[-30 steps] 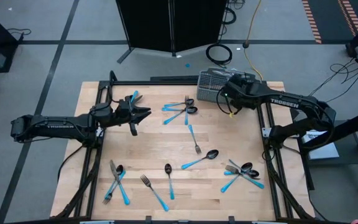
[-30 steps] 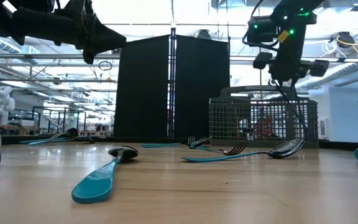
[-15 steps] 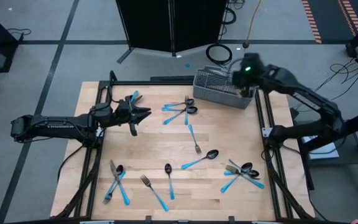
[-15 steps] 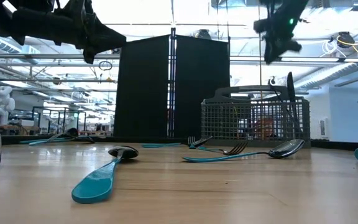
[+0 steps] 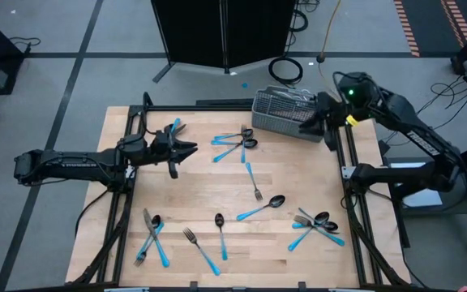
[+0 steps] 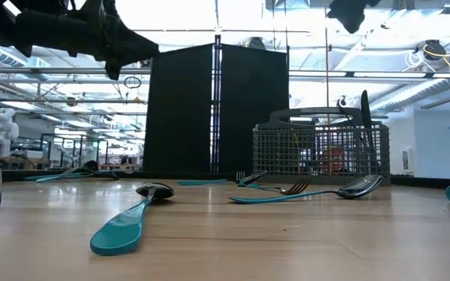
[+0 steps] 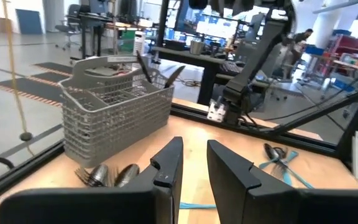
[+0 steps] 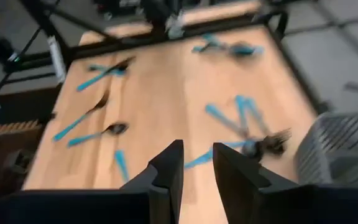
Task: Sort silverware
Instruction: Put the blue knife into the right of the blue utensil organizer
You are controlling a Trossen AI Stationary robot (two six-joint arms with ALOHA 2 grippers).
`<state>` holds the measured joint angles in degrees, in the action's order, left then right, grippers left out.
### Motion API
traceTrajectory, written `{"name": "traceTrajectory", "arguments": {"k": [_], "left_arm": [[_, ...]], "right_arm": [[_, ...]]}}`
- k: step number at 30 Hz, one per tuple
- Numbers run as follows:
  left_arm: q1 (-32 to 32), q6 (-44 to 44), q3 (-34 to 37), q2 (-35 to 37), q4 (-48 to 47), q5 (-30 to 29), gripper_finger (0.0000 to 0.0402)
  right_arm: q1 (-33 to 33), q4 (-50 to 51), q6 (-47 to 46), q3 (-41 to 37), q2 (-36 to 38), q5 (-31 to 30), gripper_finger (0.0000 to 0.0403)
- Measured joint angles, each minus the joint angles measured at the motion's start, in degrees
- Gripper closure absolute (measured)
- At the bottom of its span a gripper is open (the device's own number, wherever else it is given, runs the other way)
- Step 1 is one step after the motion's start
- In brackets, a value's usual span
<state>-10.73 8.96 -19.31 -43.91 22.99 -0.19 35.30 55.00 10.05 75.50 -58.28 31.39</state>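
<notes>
Hovering empty beside the plastic basket [image 5: 286, 116] at two o'clock, the right claw [image 5: 313, 123] is seen narrowly parted — another piece of silverware [image 5: 259, 209] must be fetched; the left claw [image 5: 186, 148], narrow and empty, waits at nine o'clock.

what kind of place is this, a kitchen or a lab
Most likely a robotics lab or workshop, not a kitchen: the wooden table sits in a metal frame on grey floor with loose cables, and desks and equipment fill the open hall behind.

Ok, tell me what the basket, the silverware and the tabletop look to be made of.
Basket: grey moulded grid, likely plastic; you see through its grid.
Silverware: dark, glossy metallic-looking heads, matte light-blue handles, probably plastic.
Tabletop: pale wood, visible grain and plank seams.
</notes>
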Motion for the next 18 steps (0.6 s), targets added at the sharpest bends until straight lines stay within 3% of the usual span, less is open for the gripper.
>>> {"name": "traceTrajectory", "arguments": {"k": [8,13,18], "left_arm": [[3.7,4.7,0.0,-3.3,-2.9,0.6,0.0334],[5.2,8.1,0.0,-3.7,-8.2,0.6,0.0334],[4.3,12.9,-3.3,-3.2,-17.7,-2.1,0.0334]], "right_arm": [[-8.6,-6.6,-9.6,-12.2,0.3,0.0,0.0324],[-16.5,-22.6,-15.8,-22.7,0.2,-0.7,0.0324],[-25.6,-40.4,-18.8,-30.8,0.1,-6.8,0.0324]]}}
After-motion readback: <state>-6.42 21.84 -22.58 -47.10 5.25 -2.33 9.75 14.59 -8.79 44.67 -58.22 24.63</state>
